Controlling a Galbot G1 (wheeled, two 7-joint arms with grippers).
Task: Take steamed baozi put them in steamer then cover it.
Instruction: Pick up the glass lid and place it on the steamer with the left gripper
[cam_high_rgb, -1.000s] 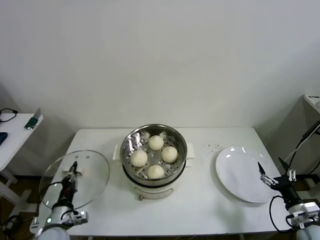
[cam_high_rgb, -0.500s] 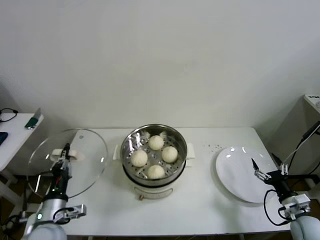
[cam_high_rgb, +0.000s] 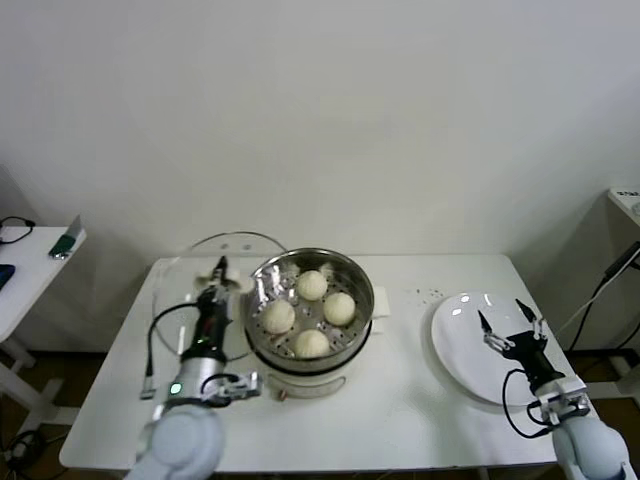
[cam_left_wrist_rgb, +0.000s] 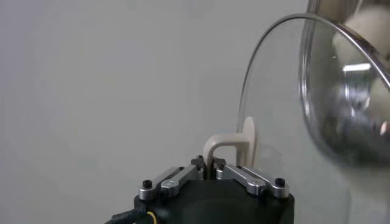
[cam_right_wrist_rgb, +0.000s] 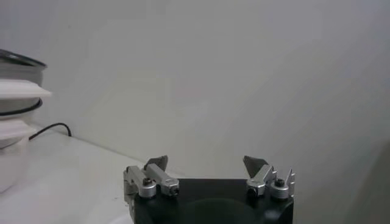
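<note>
Several white baozi lie in the shiny steamer, which stands on a white pot base mid-table. My left gripper is just left of the steamer's rim, shut on the cream handle of the round glass lid. The lid hangs tilted, nearly on edge, beside the steamer. In the left wrist view the left gripper pinches the handle, and the steamer shows through the lid. My right gripper hovers open and empty over the white plate.
The bare white plate lies at the table's right end. A side table with small items stands off to the left. A wall rises close behind the table. In the right wrist view the right gripper faces the wall.
My left gripper has carried the lid up and to the right, from the table's left edge to the steamer's side, tipping it more upright. The right gripper has shifted slightly left over the plate.
</note>
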